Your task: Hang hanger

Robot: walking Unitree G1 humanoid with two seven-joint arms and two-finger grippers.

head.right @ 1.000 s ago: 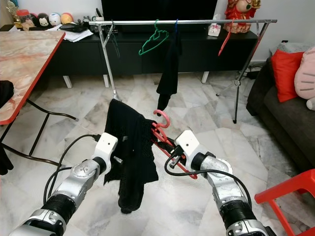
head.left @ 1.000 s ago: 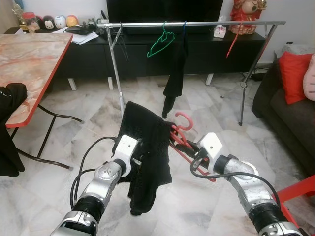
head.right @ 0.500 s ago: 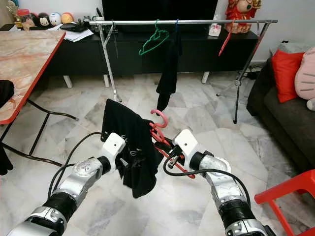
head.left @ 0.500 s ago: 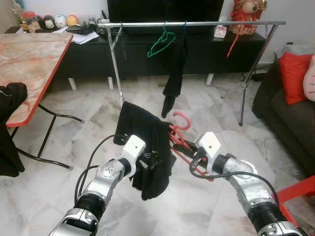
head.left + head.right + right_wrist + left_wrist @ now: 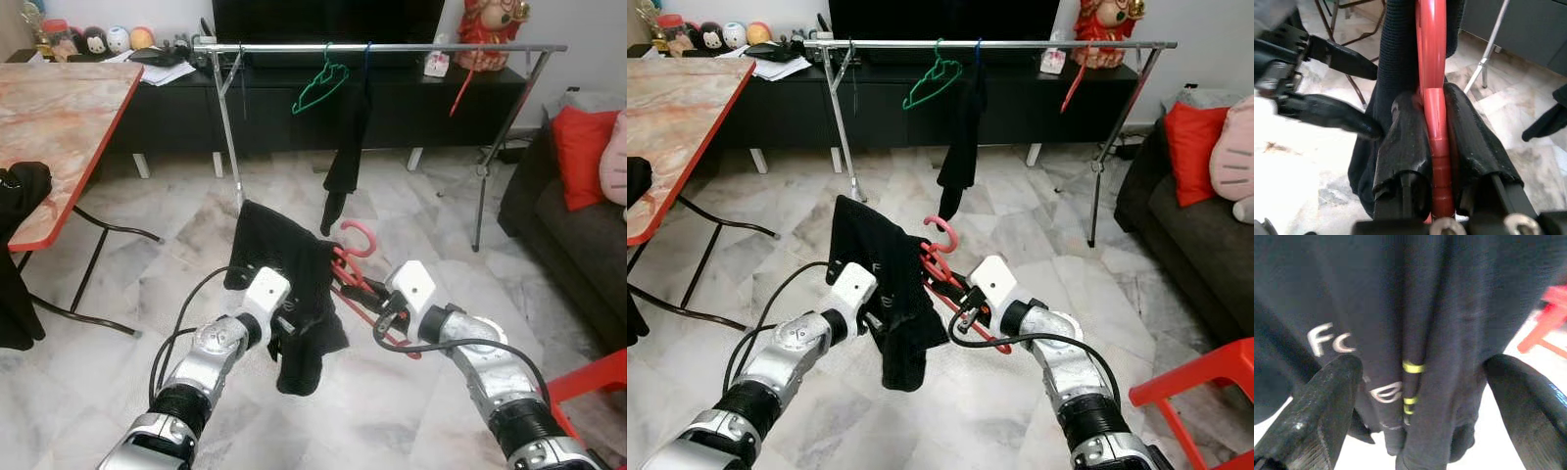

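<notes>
Right gripper (image 5: 1432, 147) is clamped tight on the red plastic hanger (image 5: 355, 269), both black fingers (image 5: 1400, 142) pressed against the hanger's bar in the right wrist view. The hanger is held out in front of the robot, low over the pale marble floor (image 5: 186, 235), its hook curling upward. A black fabric garment (image 5: 294, 294) is draped over the hanger and hangs down on its left side.

Left gripper (image 5: 1420, 396) is right at that garment, its fingers (image 5: 1327, 401) spread wide with folds of the cloth between them; the left wrist view shows white lettering and small yellow marks on the fabric.

Further ahead stands a silver metal clothes rail (image 5: 392, 47), well apart from the held hanger. On it hang a green plastic hanger (image 5: 318, 86) and, just beside that, a dark garment (image 5: 345, 157); a second red hanger (image 5: 462, 83) hangs nearer the rail's right end. A marble-topped table with a red edge (image 5: 59, 127) sits to the left, and a dark sofa with a red cushion (image 5: 580, 147) to the right.
</notes>
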